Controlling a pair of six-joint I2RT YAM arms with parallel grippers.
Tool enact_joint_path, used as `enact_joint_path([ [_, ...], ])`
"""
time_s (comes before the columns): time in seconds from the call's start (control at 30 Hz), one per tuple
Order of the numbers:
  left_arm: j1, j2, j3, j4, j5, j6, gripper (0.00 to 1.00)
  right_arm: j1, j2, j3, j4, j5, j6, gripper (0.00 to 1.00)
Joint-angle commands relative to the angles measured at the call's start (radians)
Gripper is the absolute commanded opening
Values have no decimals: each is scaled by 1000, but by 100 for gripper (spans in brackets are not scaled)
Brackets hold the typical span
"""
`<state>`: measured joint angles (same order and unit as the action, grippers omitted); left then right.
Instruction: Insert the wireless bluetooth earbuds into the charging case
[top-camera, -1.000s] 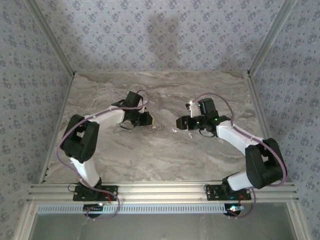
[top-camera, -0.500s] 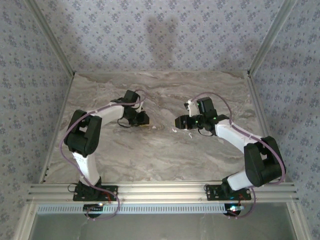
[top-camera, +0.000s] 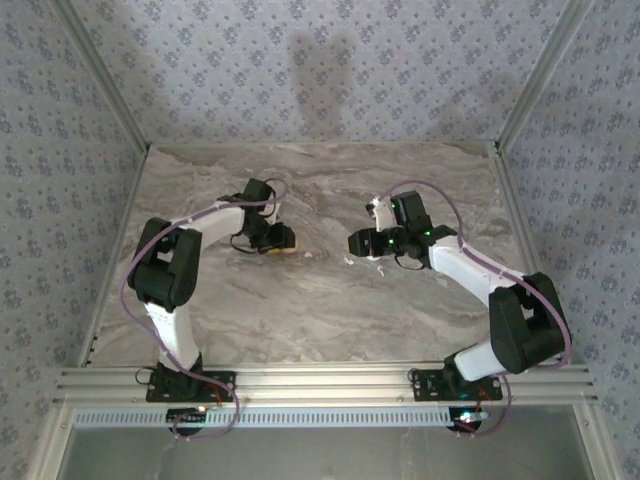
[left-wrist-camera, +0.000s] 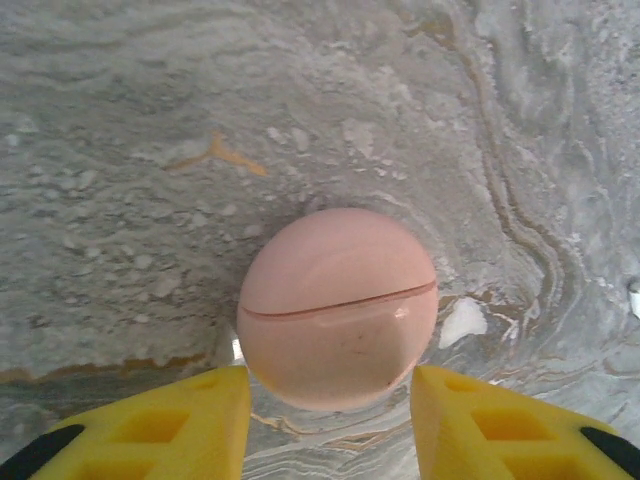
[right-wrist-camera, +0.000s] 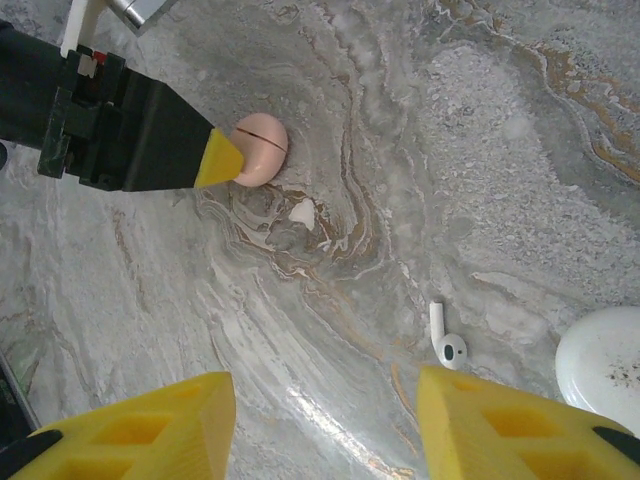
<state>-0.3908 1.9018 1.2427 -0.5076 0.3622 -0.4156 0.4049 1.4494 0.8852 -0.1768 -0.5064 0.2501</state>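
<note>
The charging case is a round salmon-pink shell lying closed on the marble, with a seam across its middle. My left gripper is open, its yellow fingers on either side of the case's near edge with a gap on each side. From the right wrist the case sits at the tip of the left gripper's finger. One white earbud lies on the table just beyond my right gripper's right finger. My right gripper is open over bare marble, holding nothing. From above, the left gripper and right gripper face each other.
A white rounded object shows at the lower right edge of the right wrist view. A small white piece sits at the right edge of the left wrist view. Patterned walls and metal rails enclose the marble table.
My left gripper's jaws have opened, and the left arm has drawn back a little to the left. The right arm has hardly moved.
</note>
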Motion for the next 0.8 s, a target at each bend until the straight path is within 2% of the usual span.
enact_joint_path([
  [0.0, 7, -60, 20, -65, -55, 35, 45, 8, 5, 42, -67, 33, -28, 53],
  [0.27, -14, -248, -68, -35, -205, 44, 46, 3, 43, 134, -288, 211, -108, 55],
  [0.5, -77, -359, -166, 81, -385, 48, 46, -3, 189, 270, -534, 323, -158, 56],
  [0.67, -101, -363, -215, 153, -403, 36, 46, 2, 315, 404, -668, 456, -178, 57],
  [0.77, -111, -361, -237, 169, -405, 33, 46, 3, 364, 446, -705, 482, -179, 60],
])
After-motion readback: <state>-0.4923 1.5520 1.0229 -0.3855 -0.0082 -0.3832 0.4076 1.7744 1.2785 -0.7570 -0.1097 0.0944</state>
